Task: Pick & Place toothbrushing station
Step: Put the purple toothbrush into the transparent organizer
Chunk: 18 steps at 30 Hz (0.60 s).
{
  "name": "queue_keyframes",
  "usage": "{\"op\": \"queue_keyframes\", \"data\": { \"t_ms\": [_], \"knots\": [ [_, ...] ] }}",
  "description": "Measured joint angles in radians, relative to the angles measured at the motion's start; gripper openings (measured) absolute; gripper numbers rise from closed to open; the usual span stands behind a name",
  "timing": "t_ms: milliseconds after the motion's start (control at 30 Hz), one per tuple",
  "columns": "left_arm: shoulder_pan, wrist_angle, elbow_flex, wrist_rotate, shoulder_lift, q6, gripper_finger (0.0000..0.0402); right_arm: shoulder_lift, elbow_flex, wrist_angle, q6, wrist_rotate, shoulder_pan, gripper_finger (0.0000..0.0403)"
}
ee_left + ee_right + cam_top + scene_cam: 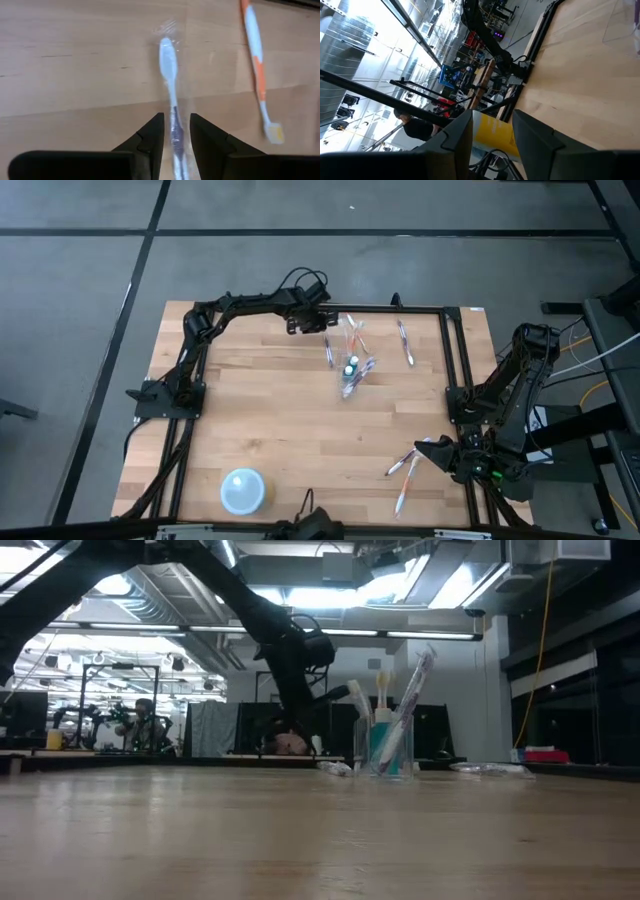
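A clear cup (350, 376) stands upright at the table's far middle, with a teal tube (381, 752) and toothbrushes in it. Just left of it lies a wrapped purple-handled toothbrush (168, 60). My left gripper (176, 117) is part open above the handle at its far end (318, 328). An orange toothbrush (257, 65) lies beside it, and another wrapped one (405, 342) lies farther right. My right gripper (492, 112) waits open and level at the near right (440, 452), beside loose toothbrushes (404, 466). My left gripper holds its two fingers apart over the wrapped toothbrush's purple handle (176, 131), not pinching it yet. The fingers slant down from the table's far side and lie above the brush. The white head (168, 52) points away from the fingers, on the wood.
A pale blue round bowl (243, 490) stands upside down near the front left edge. A black frame (447, 360) runs along the table's far and right sides. Bare wood stretches across the table's middle (290, 420).
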Motion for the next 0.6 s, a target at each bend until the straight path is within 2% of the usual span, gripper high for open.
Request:
{"op": "queue_keyframes", "data": {
  "t_ms": [267,600],
  "knots": [
    [0.000,0.033,0.000,0.047,0.032,-0.066,0.0089,0.000,0.000,0.000,0.003,0.000,0.002,0.0142],
    [0.012,0.071,0.000,0.032,0.032,-0.113,0.0088,0.000,0.000,0.008,0.003,0.000,0.002,0.0142]
  ]
}}
